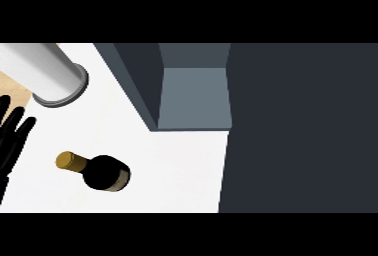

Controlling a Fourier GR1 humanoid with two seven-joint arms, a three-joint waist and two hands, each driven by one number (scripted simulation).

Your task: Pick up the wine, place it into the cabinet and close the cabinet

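Resting at the near left edge, the left hand point(9, 145) is holding its black fingers straight and pointing up, open and touching nothing. Just to its right, apart from the fingers, the wine bottle point(105, 174) is standing on the white counter point(177, 170), its dark body toward the viewer and its gold cap point(70, 160) leaning to the left as seen from above. Farther off and to the right, the slate-grey cabinet point(140, 75) is sitting open, showing a lighter grey inner floor point(193, 97) with nothing on it. A wide dark panel point(295, 130) is filling the right side; whether it is the cabinet's door cannot be told. At the far left a white cylinder point(40, 67) with a grey rim is standing on the counter. The right hand is showing nowhere.
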